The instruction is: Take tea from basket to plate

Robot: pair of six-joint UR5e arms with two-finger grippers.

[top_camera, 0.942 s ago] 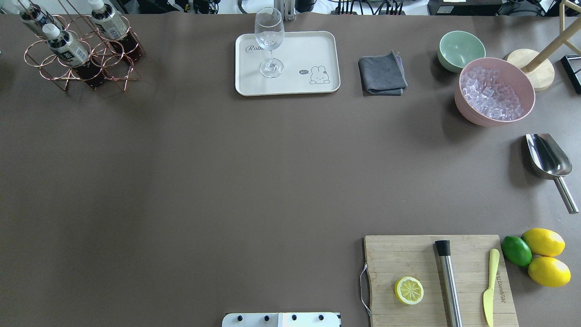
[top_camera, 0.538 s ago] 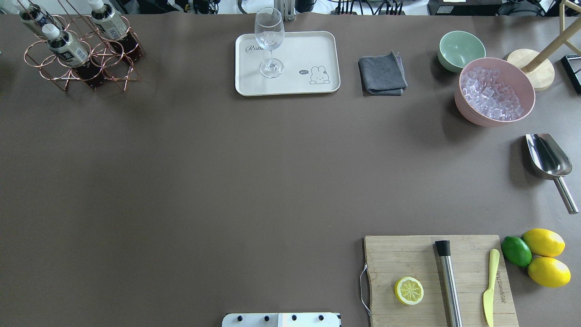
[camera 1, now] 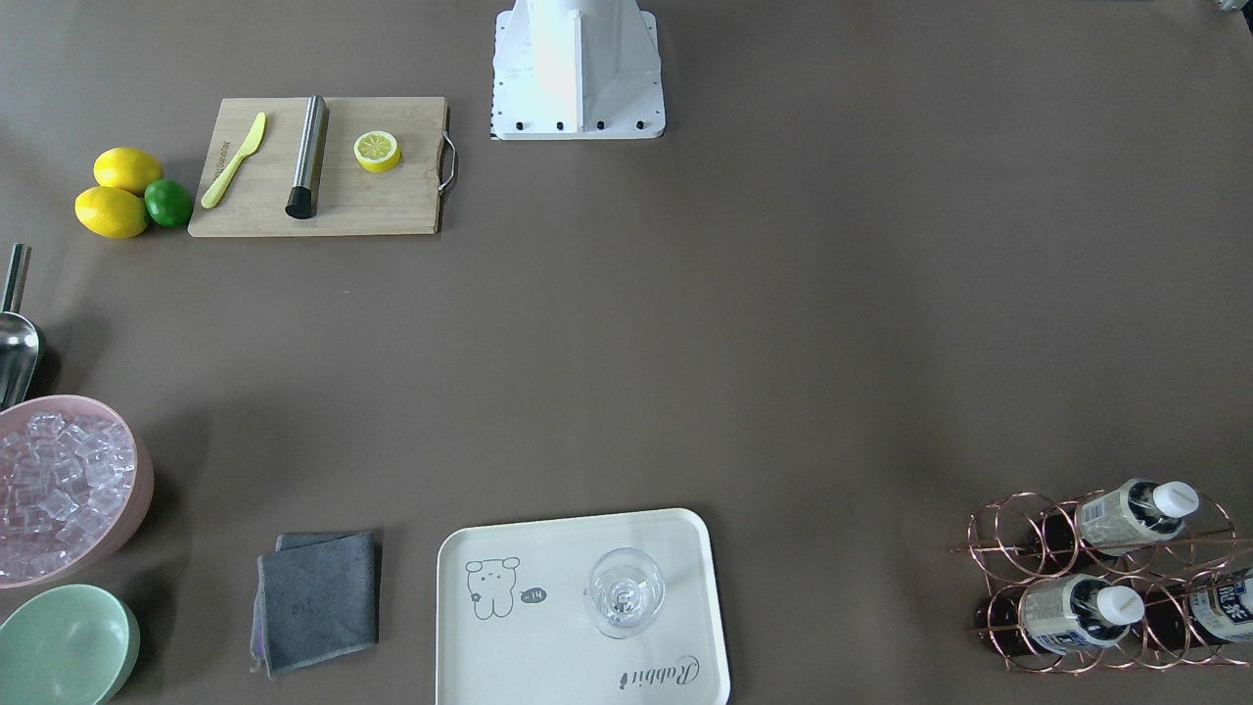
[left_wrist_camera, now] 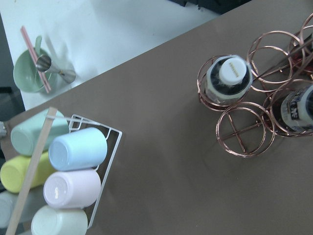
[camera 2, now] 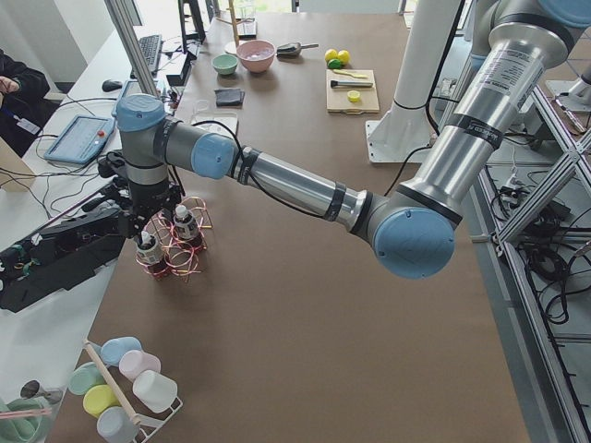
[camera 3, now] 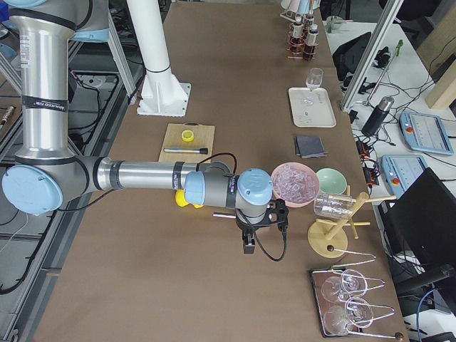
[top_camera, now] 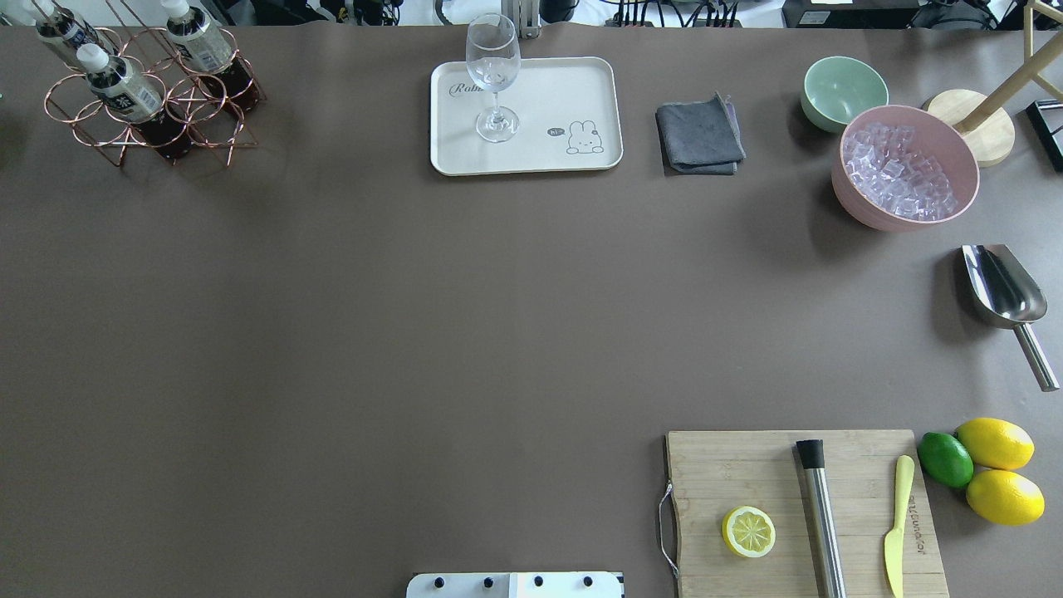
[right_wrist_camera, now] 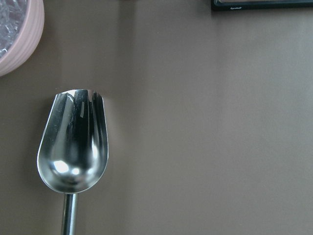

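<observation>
Matte brown table (top_camera: pixel 415 332), ringed rose-gold wire basket (left_wrist_camera: pixel 242 130)

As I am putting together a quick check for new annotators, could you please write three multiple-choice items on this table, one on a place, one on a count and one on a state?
1. Where does the wine glass stand?
A on the cutting board; B on the tray; C in the green bowl.
2. How many bottles are in the wire rack?
A three; B one; C five.
3. What state is the pink bowl in?
A empty; B upside down; C filled with ice.
Answers: 1 B, its foot rests on the cream tray; 2 A, three white-capped bottles sit in rack cells; 3 C, clear cubes heap inside it.
</observation>
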